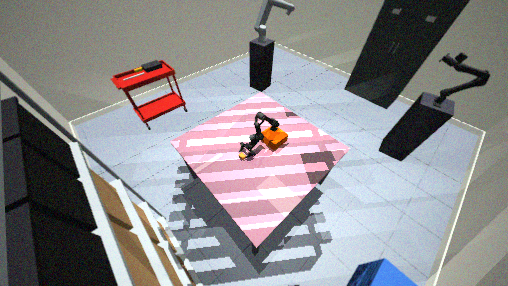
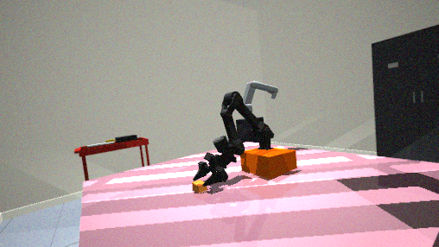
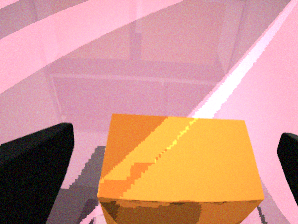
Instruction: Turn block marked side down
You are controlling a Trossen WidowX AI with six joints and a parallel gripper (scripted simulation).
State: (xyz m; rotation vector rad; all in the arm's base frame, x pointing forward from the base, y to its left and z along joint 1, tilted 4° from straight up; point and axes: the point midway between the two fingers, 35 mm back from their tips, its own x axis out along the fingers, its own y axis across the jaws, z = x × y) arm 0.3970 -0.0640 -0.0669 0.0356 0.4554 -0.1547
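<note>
The block [image 3: 180,165] is seen resting on the table [image 2: 259,207]. The gripper [image 2: 206,176] is positioned over it, jaws spread wide, nothing held.
</note>
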